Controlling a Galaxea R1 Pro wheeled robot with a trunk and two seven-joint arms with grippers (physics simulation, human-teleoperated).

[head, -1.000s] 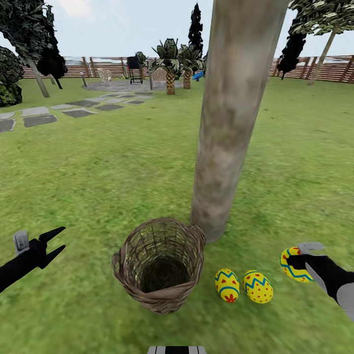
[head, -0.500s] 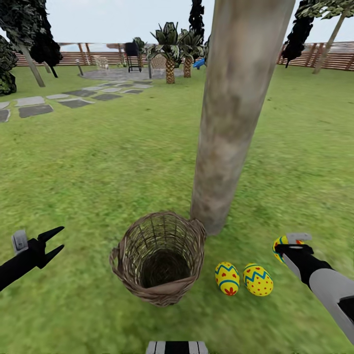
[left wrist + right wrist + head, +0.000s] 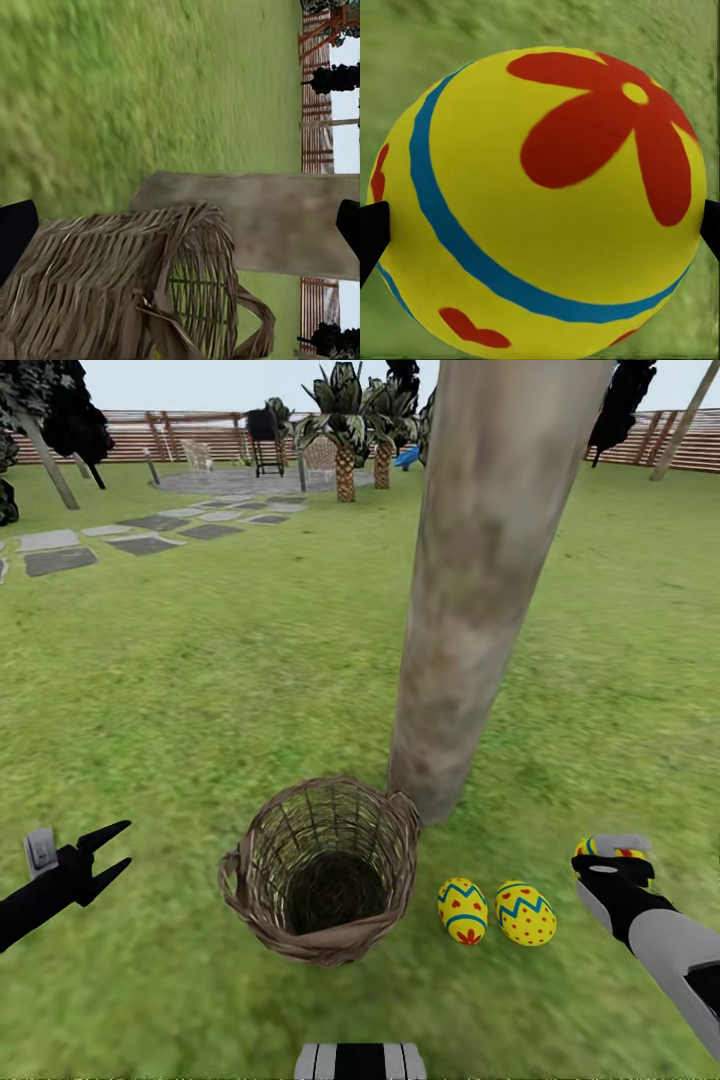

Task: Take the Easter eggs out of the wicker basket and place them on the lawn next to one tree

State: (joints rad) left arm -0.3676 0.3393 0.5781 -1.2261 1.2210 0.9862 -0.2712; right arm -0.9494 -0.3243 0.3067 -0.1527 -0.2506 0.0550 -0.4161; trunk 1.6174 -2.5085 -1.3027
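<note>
Down by the foot of the pale tree trunk (image 3: 470, 590) we've got two Easter eggs (image 3: 462, 910) (image 3: 525, 913) lying side by side on the lawn (image 3: 200, 690), just right of the wicker basket (image 3: 322, 872), which leans against the trunk and looks empty from the head view (dark bottom, no yellow in there). The third egg (image 3: 608, 849) is clamped in our right gripper (image 3: 612, 857), jaws closed on its sides; the right wrist view has the egg (image 3: 540, 202) huge between the two black fingertips, grass behind it.

Compared with a second ago, the right arm has swung so the egg sits mostly hidden behind the gripper, and it's at about the same height and no closer to the pair on the ground. The head camera has also tipped down some, so the fence and palms slid up in the view; that's the camera, not the stuff moving.

Our left gripper (image 3: 103, 855) hasn't budged, jaws spread a little, holding nothing, well left of the basket.

We'd say this is the last placement: lower it next to the other two, let go gently so it doesn't roll.
</note>
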